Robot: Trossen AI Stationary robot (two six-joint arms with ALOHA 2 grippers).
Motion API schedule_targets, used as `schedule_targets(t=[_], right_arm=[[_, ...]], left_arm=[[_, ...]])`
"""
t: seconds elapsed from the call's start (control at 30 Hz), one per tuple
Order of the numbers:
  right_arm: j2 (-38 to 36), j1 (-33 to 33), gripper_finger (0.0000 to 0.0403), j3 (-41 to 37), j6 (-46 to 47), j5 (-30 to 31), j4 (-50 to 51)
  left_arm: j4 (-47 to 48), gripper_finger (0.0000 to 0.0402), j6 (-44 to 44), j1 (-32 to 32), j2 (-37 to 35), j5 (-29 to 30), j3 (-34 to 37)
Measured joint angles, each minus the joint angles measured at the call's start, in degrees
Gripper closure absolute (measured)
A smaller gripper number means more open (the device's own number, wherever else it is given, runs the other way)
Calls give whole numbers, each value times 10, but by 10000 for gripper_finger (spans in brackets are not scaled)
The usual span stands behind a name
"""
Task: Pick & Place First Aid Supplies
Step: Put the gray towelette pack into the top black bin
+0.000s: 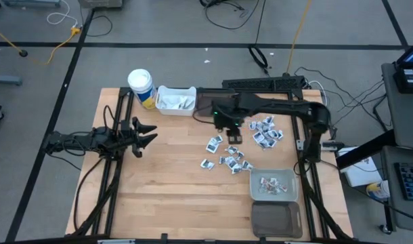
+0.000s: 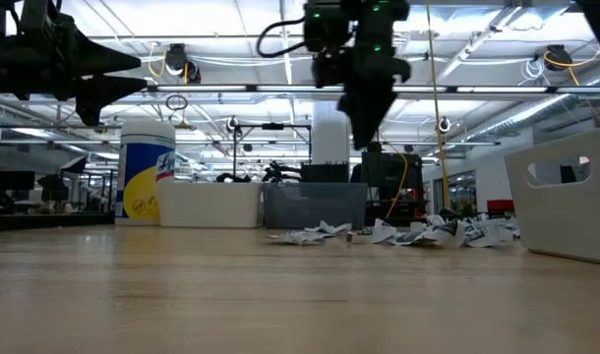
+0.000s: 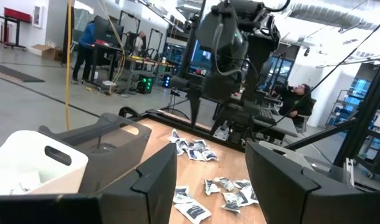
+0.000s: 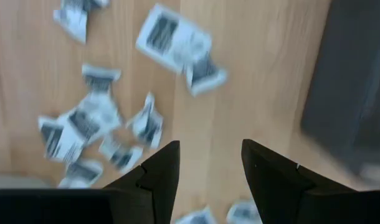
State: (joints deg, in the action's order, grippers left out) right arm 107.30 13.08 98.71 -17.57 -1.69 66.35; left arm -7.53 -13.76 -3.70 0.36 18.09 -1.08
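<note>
The first aid supplies (image 1: 235, 160) are small white packets with dark print. They lie flat and scattered on the wooden table's middle and right; the low view shows them as a strip of packets (image 2: 398, 234). My right gripper (image 1: 233, 135) hangs above them, pointing down, open and holding nothing. Its wrist view shows the gripper (image 4: 210, 165) over bare wood, with packets (image 4: 90, 118) beyond the fingertips. My left gripper (image 1: 144, 135) waits open at the table's left, held level above the wood, and appears in its own view as the gripper (image 3: 209, 186).
A white bin (image 1: 176, 100) holding packets and a dark bin (image 1: 208, 102) stand at the back. A white lidded tub with a blue and yellow label (image 1: 141, 87) stands to their left. A grey bin (image 1: 274, 184) with packets and a dark bin (image 1: 276, 218) sit at the near right. Bare wood lies near left.
</note>
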Motion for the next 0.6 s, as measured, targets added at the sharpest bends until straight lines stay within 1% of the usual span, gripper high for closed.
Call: schedule_targets(t=[0.07,0.13,0.4,0.6], right_arm=[[26,0,236,30,-23,0,-8],[45,0,236,42,-37,-1,-18],[107,-11,236,27,-93,1,-46],[140,-25,236,27,-99,-2,-57]], left_arm=[[0,206,0,0,0,0,0],[0,206,0,0,0,0,0],[0,206,0,0,0,0,0],[0,206,0,0,0,0,0]])
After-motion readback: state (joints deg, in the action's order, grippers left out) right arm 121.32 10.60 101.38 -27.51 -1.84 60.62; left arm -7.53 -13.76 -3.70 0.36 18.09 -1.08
